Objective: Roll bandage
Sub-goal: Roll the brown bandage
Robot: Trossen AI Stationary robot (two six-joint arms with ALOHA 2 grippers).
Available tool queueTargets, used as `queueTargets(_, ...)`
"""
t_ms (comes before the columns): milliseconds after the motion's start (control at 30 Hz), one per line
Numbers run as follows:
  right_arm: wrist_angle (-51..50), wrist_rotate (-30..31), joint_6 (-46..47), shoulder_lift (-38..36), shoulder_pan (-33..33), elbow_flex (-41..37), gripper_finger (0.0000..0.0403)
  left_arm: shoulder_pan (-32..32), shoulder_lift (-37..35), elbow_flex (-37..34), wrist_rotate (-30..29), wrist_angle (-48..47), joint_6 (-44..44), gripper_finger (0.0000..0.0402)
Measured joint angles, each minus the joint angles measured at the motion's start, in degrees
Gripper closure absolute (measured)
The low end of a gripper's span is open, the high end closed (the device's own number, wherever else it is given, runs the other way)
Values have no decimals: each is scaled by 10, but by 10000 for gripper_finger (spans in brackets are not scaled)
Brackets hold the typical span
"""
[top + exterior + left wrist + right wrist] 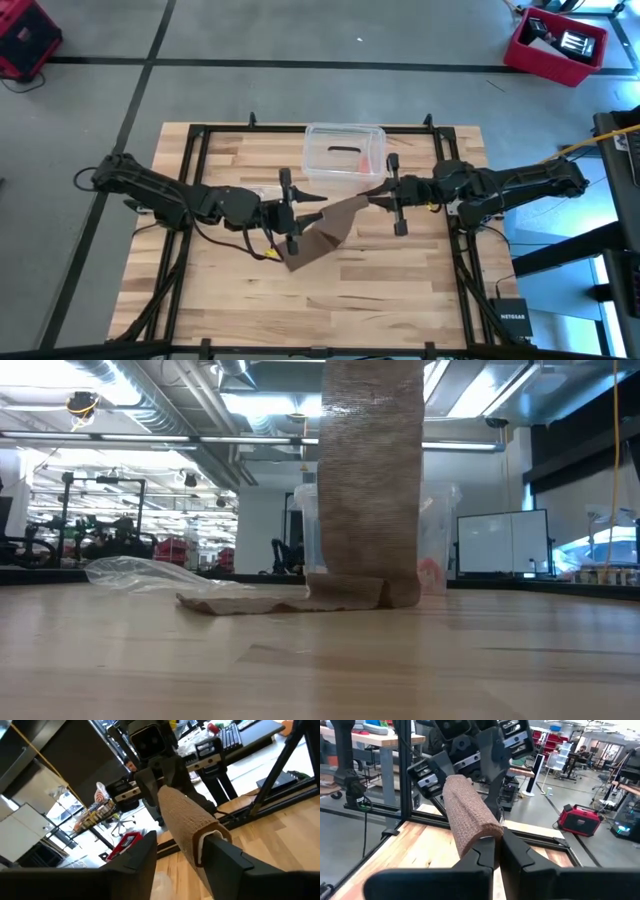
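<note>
The bandage (330, 228), a dark brown strip, spans between my two grippers above the table's middle. From there it hangs straight down (370, 470), and its lower end (290, 600) lies folded on the wood. My left gripper (303, 218) comes in level from the left. It stands open, with the strip looped over one finger (216, 845). My right gripper (380, 195) comes in level from the right and is shut on the bandage's upper end. My left gripper touches the bandage with one finger only: the strip is wrapped over that fingertip (202, 832) in a loop. The other finger (145, 857) stands apart from it. The finger points level, from the table's left, and lies across the strip. My right gripper pinches the bandage's end (479, 832) between its two shut fingers, level, from the table's right. The strip runs from there to the left gripper, lifted clear of the table.
A clear plastic box (345, 155) stands just beyond the grippers toward the far edge. A crumpled clear plastic bag (150, 572) lies on the table to the left of the bandage's folded end. Bare wood lies toward the near edge.
</note>
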Motion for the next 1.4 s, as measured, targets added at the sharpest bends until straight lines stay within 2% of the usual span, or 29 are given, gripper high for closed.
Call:
queueTargets(100, 4, 2, 4, 0, 0, 0, 383, 0, 2, 0, 0, 4, 8, 315)
queueTargets(167, 7, 5, 7, 0, 0, 0, 368, 0, 2, 0, -1, 5, 15, 363)
queueTargets(233, 7, 5, 26, 0, 0, 0, 350, 0, 2, 0, -3, 8, 17, 388)
queueTargets(400, -12, 28, 46, -14, 0, 0, 295, -1, -1, 0, -5, 17, 14, 396)
queueTargets(533, -125, 78, 47, -47, 0, 33, 242, -10, -9, 0, -15, 19, 13, 398)
queueTargets(633, -231, 94, 50, -76, 0, 74, 210, -17, -26, 0, -19, 37, 13, 398)
queueTargets(767, -317, 93, 68, -101, 0, 95, 186, -20, -34, 1, -15, 55, 30, 399)
queueTargets(900, -374, 92, 91, -109, 0, 94, 184, -18, -34, -1, -17, 80, 36, 398)
queueTargets(1033, -324, 59, 93, -110, 0, 43, 194, -18, -37, 0, -18, 132, 75, 399)
queueTargets(1267, -35, 48, 80, -87, 0, -115, 209, -15, -36, 0, -16, 162, 95, 398)
queueTargets(1400, 70, 47, 82, -46, 0, -163, 208, -9, -36, 0, -20, 165, 119, 398)
